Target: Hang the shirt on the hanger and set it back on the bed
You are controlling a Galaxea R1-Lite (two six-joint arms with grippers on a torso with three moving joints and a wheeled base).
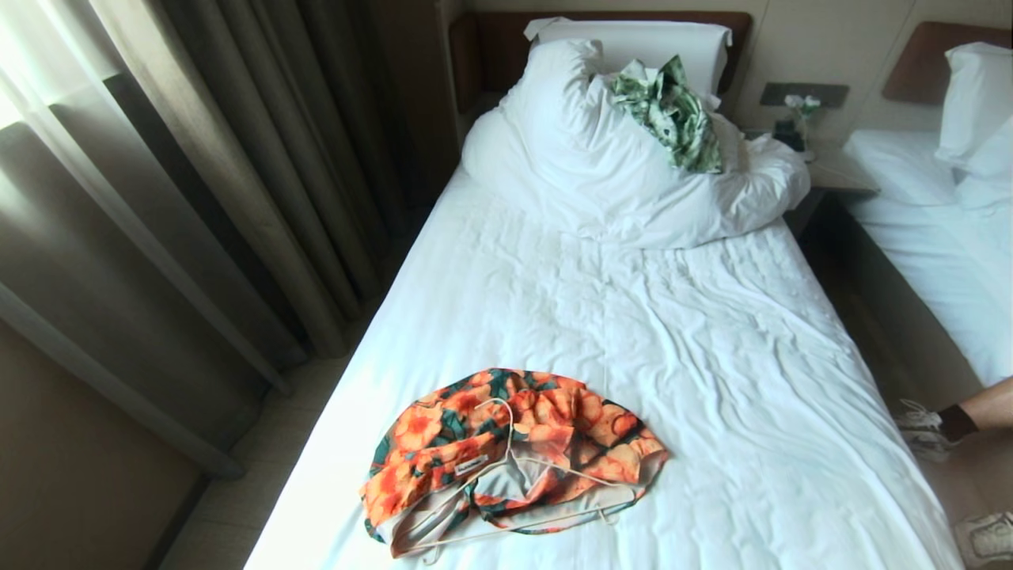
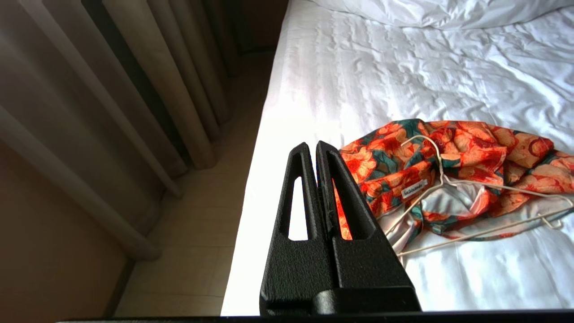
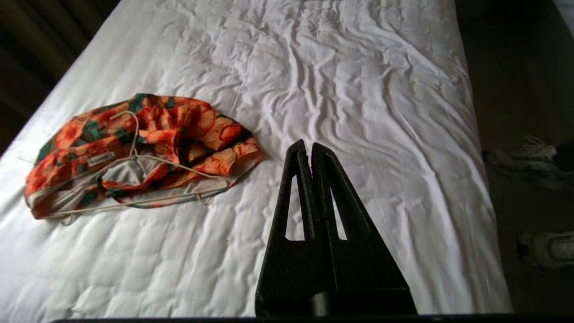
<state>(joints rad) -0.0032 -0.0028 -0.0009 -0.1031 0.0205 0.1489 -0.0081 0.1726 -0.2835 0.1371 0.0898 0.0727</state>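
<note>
The shirt [image 1: 506,443] lies crumpled on the bed [image 1: 712,356] near its foot, toward the curtain side, orange flowers up and pale lining showing. The hanger [image 1: 506,475] rests on top, not threaded through. Both grippers, left [image 2: 316,146] and right [image 3: 305,146], hang back from the shirt, pressed closed and empty, probably poised to start.

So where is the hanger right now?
In the head view the hanger lies on top of the crumpled shirt, near the foot of the bed on its curtain side, left of centre.

Both grippers' fingers [image 2: 309,179] pressed together.
</note>
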